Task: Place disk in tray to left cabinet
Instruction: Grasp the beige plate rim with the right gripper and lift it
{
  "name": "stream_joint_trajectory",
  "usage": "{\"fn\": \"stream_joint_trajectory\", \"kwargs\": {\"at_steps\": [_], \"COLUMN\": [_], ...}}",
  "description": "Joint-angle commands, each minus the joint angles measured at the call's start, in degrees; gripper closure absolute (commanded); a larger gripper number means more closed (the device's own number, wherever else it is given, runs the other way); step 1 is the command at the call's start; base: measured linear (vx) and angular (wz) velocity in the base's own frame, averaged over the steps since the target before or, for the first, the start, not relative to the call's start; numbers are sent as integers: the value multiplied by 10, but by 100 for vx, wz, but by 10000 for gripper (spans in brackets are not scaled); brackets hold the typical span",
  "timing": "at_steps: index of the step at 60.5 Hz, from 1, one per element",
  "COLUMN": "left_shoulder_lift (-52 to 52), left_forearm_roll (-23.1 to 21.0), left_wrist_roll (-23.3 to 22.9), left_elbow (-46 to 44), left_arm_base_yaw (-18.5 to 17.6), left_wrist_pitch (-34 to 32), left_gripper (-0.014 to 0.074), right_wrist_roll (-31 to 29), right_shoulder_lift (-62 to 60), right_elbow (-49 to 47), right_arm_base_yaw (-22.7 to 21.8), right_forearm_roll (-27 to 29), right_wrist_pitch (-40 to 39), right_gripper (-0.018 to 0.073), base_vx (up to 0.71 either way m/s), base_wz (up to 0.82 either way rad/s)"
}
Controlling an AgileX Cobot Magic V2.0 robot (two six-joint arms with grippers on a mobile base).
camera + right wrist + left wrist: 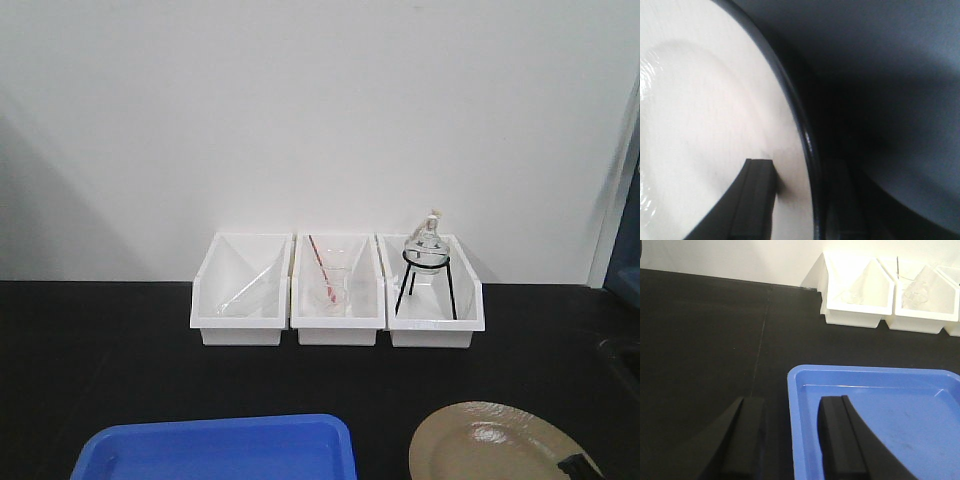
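The tan disk (pixel 495 445) with its thin black rim is at the front right, beside the blue tray (pixel 220 448) at the front left. My right gripper (pixel 800 200) grips the disk's (pixel 700 110) right edge. One finger (pixel 757 200) lies on its top face and the other sits below the dark rim. That finger also shows in the front view (pixel 577 463). My left gripper (pixel 792 440) is open and is held in the air, well above the table, with neither finger in the tray or at its rim. The cabinet is out of view.
Three white open-front bins stand in a row at the back of the black table: the left one (pixel 241 292), the middle one (pixel 337 292) holding glassware, and the right one (pixel 432 292) holding a round flask on a black stand. A white wall is behind them.
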Motion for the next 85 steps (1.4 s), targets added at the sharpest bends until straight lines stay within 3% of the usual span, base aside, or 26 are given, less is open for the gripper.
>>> {"fn": "stream_joint_trajectory", "kwargs": {"at_steps": [1, 8, 44, 62, 69, 85], "left_shoulder_lift": [6, 6, 6, 6, 6, 6], "left_forearm_roll": [-4, -4, -4, -4, -4, -4], "left_wrist_roll": [0, 0, 0, 0, 0, 0], "left_elbow": [-15, -15, -15, -15, -15, -15], "left_arm_base_yaw": [2, 2, 2, 2, 2, 2], "left_wrist_pitch": [-44, -43, -40, -40, -40, -40], "left_gripper": [202, 202, 202, 202, 202, 202], "right_wrist_roll": [-3, -3, -29, -18, -20, -17], "right_shoulder_lift": [-15, -24, -193, -202, -200, -116], "right_elbow": [-12, -12, -12, -36, -68, -138], "right_arm_base_yaw": [-1, -2, -2, 2, 48, 241], "right_forearm_roll": [2, 2, 1, 34, 33, 63], "right_wrist_pitch": [-12, -6, -71, -40, -52, -169], "right_gripper": [491, 574, 563, 561, 561, 561], "base_vx": [0, 0, 0, 0, 0, 0], "base_wz": [0, 0, 0, 0, 0, 0]}}
